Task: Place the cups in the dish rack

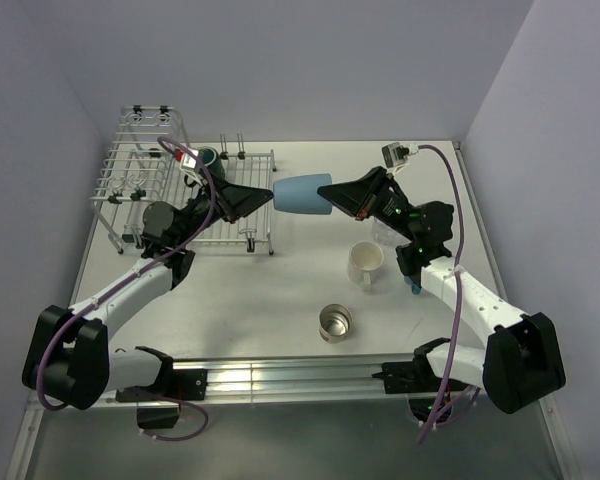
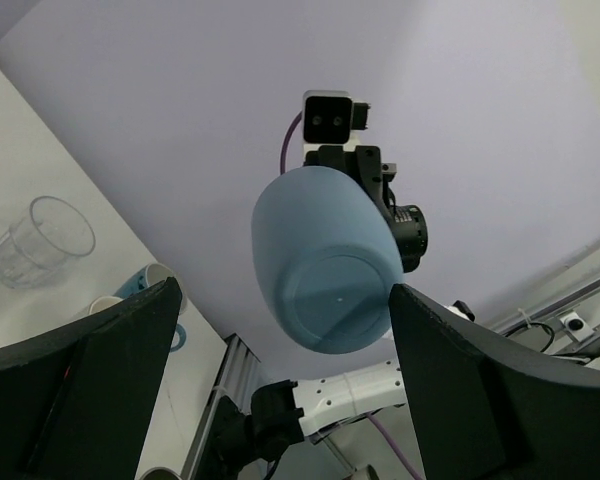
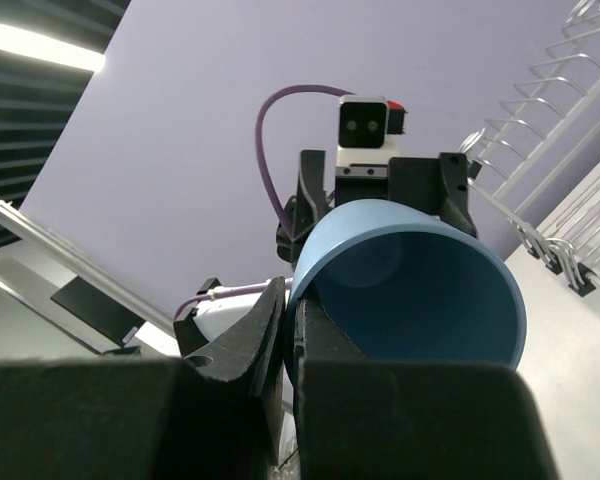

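My right gripper [image 1: 328, 203] is shut on the rim of the blue tumbler [image 1: 302, 194] and holds it on its side in the air, base towards the left arm. In the right wrist view one finger is inside and one outside the rim [image 3: 292, 320]. My left gripper [image 1: 269, 196] is open and empty, its tips just short of the tumbler's base [image 2: 325, 260]. The dish rack [image 1: 150, 185] stands at the far left with the dark teal mug [image 1: 208, 157] in it. The cream mug [image 1: 365, 263] and steel cup [image 1: 334, 322] stand on the table.
The clear glass [image 2: 42, 240] and the blue mug with white inside [image 2: 152, 285] stand on the table under my right arm, mostly hidden from above. The rack's wires [image 3: 570, 130] show behind the left arm. Walls close in the table on three sides.
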Tool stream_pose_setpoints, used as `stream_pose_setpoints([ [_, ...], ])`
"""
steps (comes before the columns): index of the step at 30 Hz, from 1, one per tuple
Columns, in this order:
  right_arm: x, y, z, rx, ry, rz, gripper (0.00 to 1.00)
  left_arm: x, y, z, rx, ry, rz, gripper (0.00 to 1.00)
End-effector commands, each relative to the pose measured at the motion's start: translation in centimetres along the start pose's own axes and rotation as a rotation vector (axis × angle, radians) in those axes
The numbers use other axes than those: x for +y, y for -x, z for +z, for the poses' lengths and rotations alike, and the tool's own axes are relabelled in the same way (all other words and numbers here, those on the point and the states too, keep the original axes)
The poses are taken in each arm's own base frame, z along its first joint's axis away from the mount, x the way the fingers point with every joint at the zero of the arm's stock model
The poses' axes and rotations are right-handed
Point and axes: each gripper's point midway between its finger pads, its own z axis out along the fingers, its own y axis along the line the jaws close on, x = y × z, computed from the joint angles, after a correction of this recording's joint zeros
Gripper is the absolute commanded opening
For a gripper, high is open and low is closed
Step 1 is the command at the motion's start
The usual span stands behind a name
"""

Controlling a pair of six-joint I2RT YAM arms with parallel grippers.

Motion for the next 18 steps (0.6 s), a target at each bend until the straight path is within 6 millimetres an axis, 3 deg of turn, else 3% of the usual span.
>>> stream_pose_setpoints([
  [1, 1.2, -0.2, -0.1, 0.007, 0.057, -0.037, 0.00, -3.1, 0.2, -0.4, -0.011, -0.115, 0.053, 0.93],
  [18, 1.3, 0.4, -0.2, 0.007, 0.072, -0.032, 0.00, -1.5, 0.0, 0.5, 0.019, -0.052, 0.036, 0.94],
])
